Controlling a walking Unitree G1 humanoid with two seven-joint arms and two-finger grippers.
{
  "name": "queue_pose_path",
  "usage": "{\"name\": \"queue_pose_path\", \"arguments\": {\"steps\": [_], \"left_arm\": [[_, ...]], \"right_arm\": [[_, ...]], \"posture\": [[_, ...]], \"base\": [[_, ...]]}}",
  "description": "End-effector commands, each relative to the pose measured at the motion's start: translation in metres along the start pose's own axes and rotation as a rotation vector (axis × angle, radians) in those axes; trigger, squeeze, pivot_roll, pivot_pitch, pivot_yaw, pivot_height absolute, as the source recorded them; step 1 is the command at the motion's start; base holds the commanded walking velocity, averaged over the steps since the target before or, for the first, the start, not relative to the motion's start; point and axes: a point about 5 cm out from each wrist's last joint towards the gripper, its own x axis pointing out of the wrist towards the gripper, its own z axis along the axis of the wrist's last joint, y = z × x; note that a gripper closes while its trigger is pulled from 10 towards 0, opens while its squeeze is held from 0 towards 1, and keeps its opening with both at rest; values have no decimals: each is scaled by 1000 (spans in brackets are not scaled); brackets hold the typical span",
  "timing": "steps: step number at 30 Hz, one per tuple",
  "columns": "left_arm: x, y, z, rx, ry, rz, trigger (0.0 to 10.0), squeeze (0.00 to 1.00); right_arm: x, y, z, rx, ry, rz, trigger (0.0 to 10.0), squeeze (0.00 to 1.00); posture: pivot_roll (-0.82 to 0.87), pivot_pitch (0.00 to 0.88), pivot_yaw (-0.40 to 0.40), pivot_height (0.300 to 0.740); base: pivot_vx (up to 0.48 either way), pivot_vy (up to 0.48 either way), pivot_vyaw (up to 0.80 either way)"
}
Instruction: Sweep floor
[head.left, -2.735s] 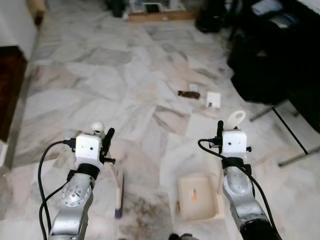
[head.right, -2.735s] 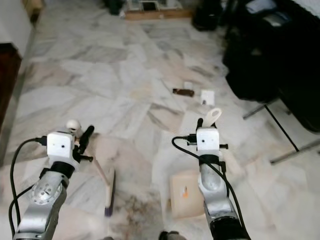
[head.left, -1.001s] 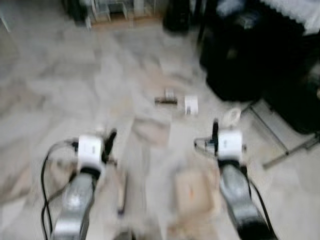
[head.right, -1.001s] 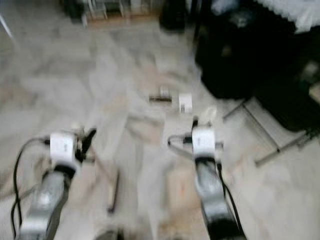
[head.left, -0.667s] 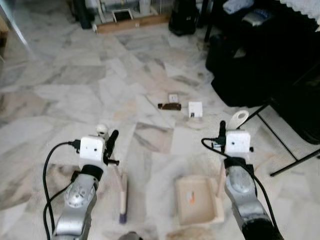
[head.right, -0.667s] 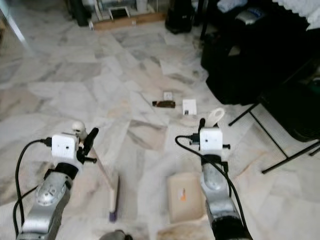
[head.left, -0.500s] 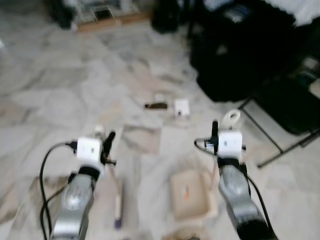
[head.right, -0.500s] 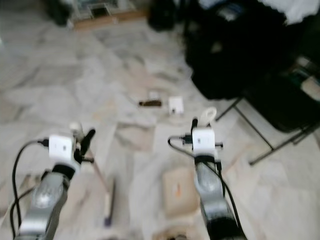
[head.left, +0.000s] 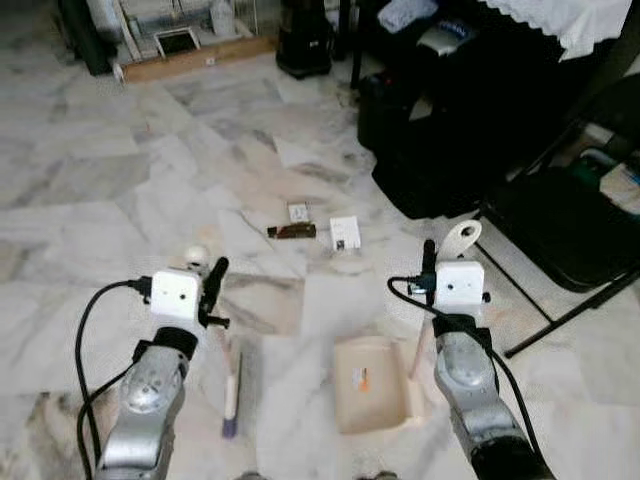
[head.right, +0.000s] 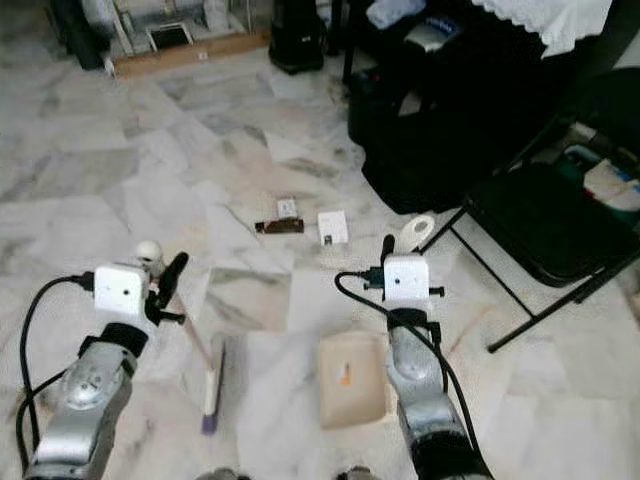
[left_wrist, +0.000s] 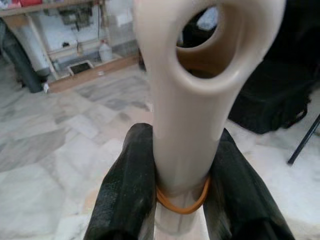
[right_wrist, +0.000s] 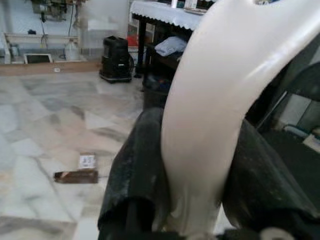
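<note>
My left gripper (head.left: 206, 272) is shut on the cream handle of a hand brush (head.left: 231, 392), whose bristle head hangs down at the marble floor. The handle's looped end stands above the black fingers (left_wrist: 129, 190) in the left wrist view. My right gripper (head.left: 443, 256) is shut on the upright handle of a cream dustpan (head.left: 370, 385), its pan low over the floor. Ahead on the floor lie a brown wrapper (head.left: 291, 231), a small white square (head.left: 298, 211) and a white card (head.left: 345, 233).
Black bags (head.left: 450, 130) and a black folding chair (head.left: 560, 220) crowd the right side, one chair leg (head.left: 575, 315) reaching across the floor near my right arm. A wooden board (head.left: 195, 57) and shelving stand at the back. Open marble floor lies to the left.
The camera has moved forward and turned right: the litter sits nearer and further left, and more of the folding chair has come into view. Both grippers keep their hold.
</note>
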Motion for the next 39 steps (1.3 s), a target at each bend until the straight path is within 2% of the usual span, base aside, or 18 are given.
{"name": "queue_pose_path", "arguments": {"steps": [1,39], "left_arm": [[0,3,7,6,-35,2,10000,0],[0,3,7,5,-34,10,10000,0]], "right_arm": [[4,0,9,-14,-42,5,10000,0],[5,2,9,-17,-48,21,10000,0]], "posture": [[121,155,-22,740],[120,184,-25,740]], "base": [[326,0,0],[320,0,0]]}}
